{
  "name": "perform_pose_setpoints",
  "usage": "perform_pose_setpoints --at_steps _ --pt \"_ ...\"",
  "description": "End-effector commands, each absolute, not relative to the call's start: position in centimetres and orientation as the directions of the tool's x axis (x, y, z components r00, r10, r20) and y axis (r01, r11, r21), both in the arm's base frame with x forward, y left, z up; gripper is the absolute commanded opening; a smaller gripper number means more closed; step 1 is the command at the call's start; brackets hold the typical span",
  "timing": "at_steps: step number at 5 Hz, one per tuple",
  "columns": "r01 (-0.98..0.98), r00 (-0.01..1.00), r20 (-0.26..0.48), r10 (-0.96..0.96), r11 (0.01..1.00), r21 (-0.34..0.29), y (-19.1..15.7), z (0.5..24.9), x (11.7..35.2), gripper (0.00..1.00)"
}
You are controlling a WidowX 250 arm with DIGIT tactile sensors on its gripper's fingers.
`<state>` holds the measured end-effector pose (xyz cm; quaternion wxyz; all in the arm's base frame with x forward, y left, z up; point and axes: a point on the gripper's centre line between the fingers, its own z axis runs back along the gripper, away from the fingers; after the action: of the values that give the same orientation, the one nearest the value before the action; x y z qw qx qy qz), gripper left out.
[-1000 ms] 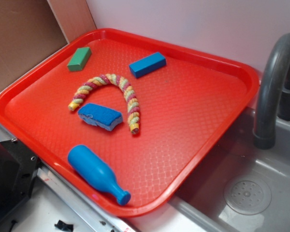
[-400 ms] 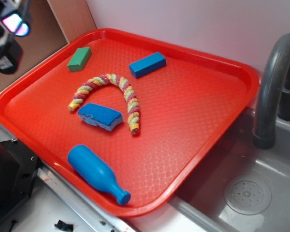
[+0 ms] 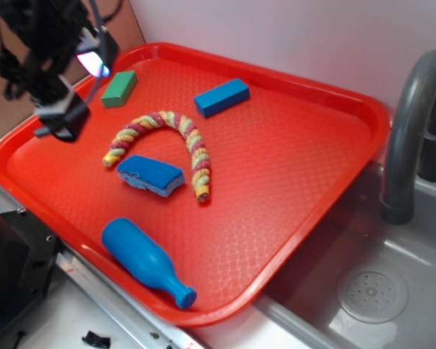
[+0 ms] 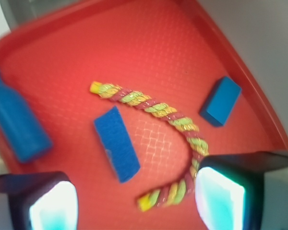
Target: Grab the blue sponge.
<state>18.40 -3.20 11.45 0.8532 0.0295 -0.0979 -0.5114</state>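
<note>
Pincer (image 3: 71, 91) hangs above the left rear part of the red tray (image 3: 305, 189) in the exterior view, apart from every item and holding nothing; that view shows the dark arm body and a lit pad but not the gap between the fingers. Wrist view supplies this: two glowing finger pads (image 4: 53, 207) sit at the lower left and lower right corners of the frame, spread wide, with only tray surface and the lower end of the rope between them. Blue sponge (image 3: 150, 175) lies flat near the middle-left of the tray, tucked inside the curve of the twisted red, yellow and green rope (image 3: 176, 142) and just beside its straight leg. Wrist view shows the sponge (image 4: 116, 144) as a rough-topped rectangle lying ahead of the fingers, closer to the left pad. Blue block (image 3: 221, 97) rests toward the rear of the tray, beyond the rope's arch. Green block (image 3: 119, 88) is visible only in the exterior view, close to the pincer at the rear left. Blue plastic bottle (image 3: 147, 262) lies on its side by the tray's front rim. Grey faucet (image 3: 410, 131) and sink basin (image 3: 370, 291) to the right appear in the exterior view, and a bit of the sink also shows at the top left of the wrist view.
</note>
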Motion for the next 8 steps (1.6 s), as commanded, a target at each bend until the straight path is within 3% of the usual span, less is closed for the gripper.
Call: perform_pose_setpoints --at_steps 1,3,4,5,7,8 --pt "0.916 0.375 0.091 -0.923 0.384 0.117 -4.5 7.7 19.0 1.0" --pt "0.922 0.381 -0.026 -0.924 0.378 0.085 -3.9 2.6 19.2 1.0" --pt "0.923 0.379 -0.05 -0.924 0.375 0.085 -4.0 1.8 19.2 1.0" --pt "0.925 0.37 -0.083 -0.925 0.36 0.118 -4.4 1.5 19.1 0.0" --pt "0.908 0.416 -0.087 -0.905 0.407 0.102 -4.0 2.1 19.2 0.0" --pt "0.771 0.632 -0.061 -0.773 0.617 0.158 -3.9 6.4 18.9 0.0"
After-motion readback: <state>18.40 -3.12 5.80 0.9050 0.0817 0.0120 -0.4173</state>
